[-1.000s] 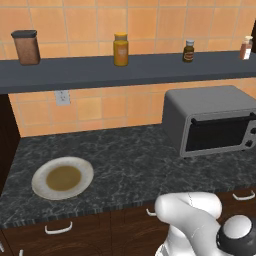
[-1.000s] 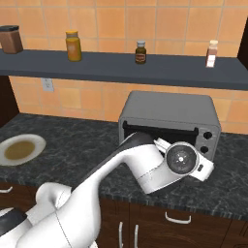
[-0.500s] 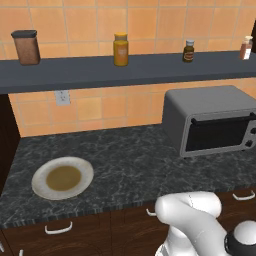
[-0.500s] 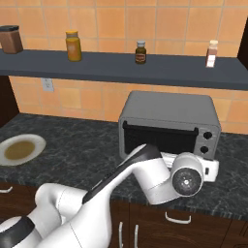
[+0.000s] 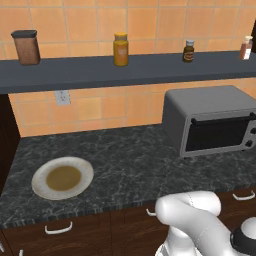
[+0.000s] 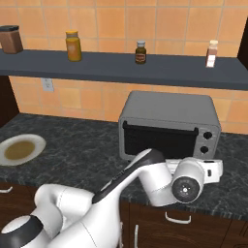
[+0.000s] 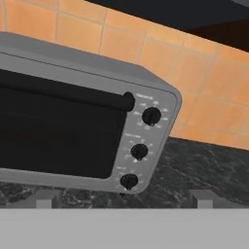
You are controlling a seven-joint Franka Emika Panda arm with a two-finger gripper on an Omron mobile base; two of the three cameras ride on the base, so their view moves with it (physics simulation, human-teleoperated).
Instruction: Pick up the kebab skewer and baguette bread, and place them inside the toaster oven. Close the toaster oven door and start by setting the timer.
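Observation:
The toaster oven (image 6: pixel 169 127) is a grey box at the back right of the dark counter. The toaster oven door (image 7: pixel 53 133) is shut, its dark glass pane under a black bar handle (image 7: pixel 63 91). Three black knobs (image 7: pixel 139 151) run down the panel on the oven's right side. My gripper (image 7: pixel 121 202) hangs just in front of the oven at counter height, open, with nothing between its fingertips (image 7: pixel 44 199). In the right base view the gripper (image 6: pixel 215 168) sits before the oven's lower right corner. The kebab skewer and baguette bread are out of view.
A white plate (image 5: pixel 62 177) with a brown centre lies on the counter's left side. A long dark shelf (image 5: pixel 125 70) above carries a brown canister (image 5: pixel 26 47), a yellow jar (image 5: pixel 120 49) and small bottles (image 5: pixel 188 51). Cabinet fronts with handles (image 5: pixel 58 228) run below the counter edge.
My hand has dropped lower and drawn back a little from the oven front, towards the counter's edge. The jaws have stayed open and the oven door has stayed shut.

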